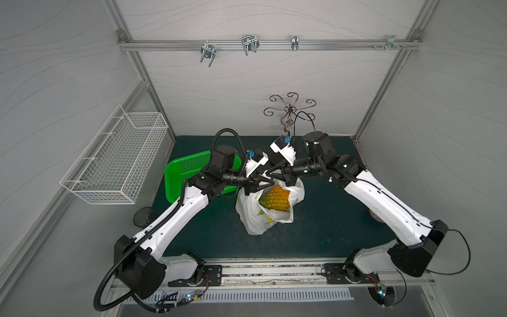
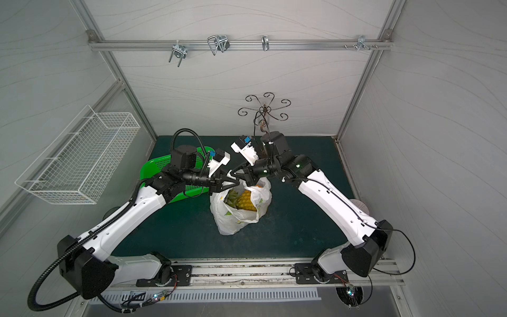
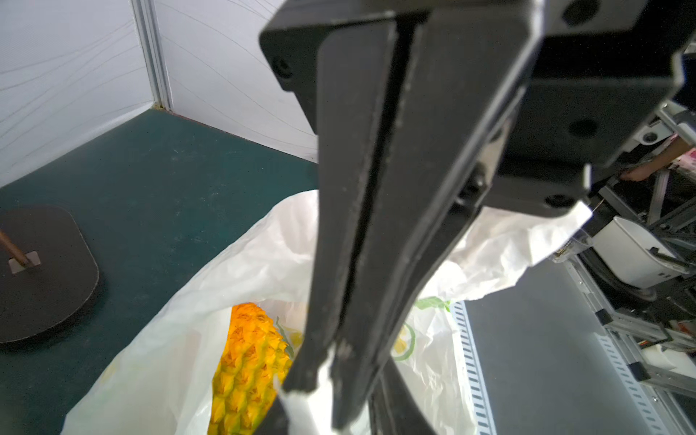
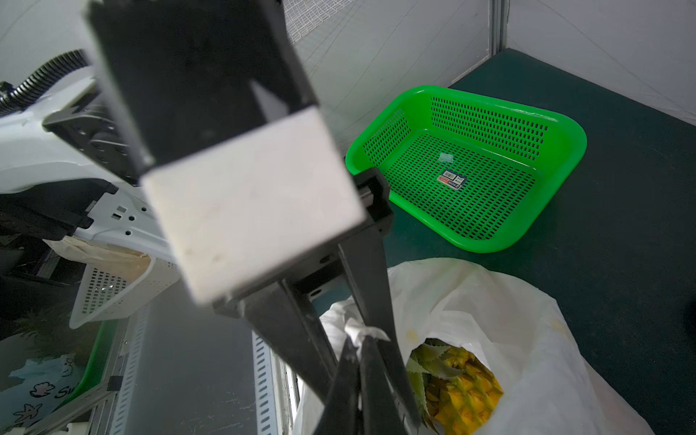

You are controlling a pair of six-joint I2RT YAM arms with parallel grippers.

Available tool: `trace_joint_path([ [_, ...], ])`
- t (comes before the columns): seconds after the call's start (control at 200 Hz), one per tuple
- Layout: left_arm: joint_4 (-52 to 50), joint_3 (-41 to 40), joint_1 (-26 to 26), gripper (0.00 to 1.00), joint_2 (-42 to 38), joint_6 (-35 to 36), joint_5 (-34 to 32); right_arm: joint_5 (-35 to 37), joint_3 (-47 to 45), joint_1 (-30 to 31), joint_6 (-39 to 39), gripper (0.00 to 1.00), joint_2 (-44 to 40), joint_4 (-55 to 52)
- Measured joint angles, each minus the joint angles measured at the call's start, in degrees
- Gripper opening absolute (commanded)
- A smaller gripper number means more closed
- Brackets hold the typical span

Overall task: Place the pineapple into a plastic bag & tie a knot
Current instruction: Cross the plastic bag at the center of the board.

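1. In both top views your left jaws and right jaws point straight at each other, tips almost touching, so neither arm is the nearer one. Only the right pair looks drawn together on white film of the plastic bag point(image 1: 252, 216). The bag stands on the counter point(image 1: 343, 219) directly below the tips with its mouth gaping. The pineapple point(image 1: 275, 200) sits inside it, under both pairs.
2. In a top view the pineapple point(image 2: 247, 202) lies slanted. Its leafy end is on the left jaws' side and its yellow body on the right jaws' side.
3. In the left wrist view the left jaws are partly open, with a small gap between them. A handle strip point(image 3: 301, 410) of the bag point(image 3: 169, 331) is close by their tips. The pineapple point(image 3: 244, 361) lies beyond and below those tips.
4. In the right wrist view the right jaws are clamped together on a twisted handle end point(image 4: 363, 333). The pineapple point(image 4: 463, 391) has its crown just past their tips, and the green basket point(image 4: 470, 180) is well beyond them.
5. You have no finished knot showing. As I judge it, your next move turns on the short line between the two sets of tips, with the bag's weight hanging straight beneath it.
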Motion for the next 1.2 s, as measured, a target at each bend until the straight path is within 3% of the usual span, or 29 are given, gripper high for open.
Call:
trace_joint_path([
  [0.315,0.3,-4.1,1.1,0.33,-2.9,1.6,1.6,0.1,0.0,0.1,0.0,0.0,0.0,0.3],
  [0.63,0.7,-6.5,2.6,0.0,-3.0,2.6,2.1,0.3,-0.2,0.2,0.0,0.0,0.0,0.3],
  [0.73,0.7,-6.5,2.6,0.0,-3.0,2.7,2.4,0.2,-0.2,0.3,0.0,0.0,0.0,0.3],
  [0.835,0.6,-6.5,2.6,0.0,-3.0,2.8,2.6,0.2,-0.2,0.3,0.1,0.45,0.0,0.3],
  [0.92,0.6,-6.5,2.6,0.0,-3.0,3.0,2.7,0.2,-0.2,0.3,0.5,0.57,0.3,0.3],
  [1.065,0.7,-6.5,2.6,0.0,-3.0,3.0,2.8,0.2,0.8,0.5,0.3,0.59,2.5,-0.4],
  [1.195,0.7,-6.5,2.6,0.0,-3.0,3.0,2.8,-0.6,1.7,1.0,-0.1,0.42,4.5,-1.1],
])
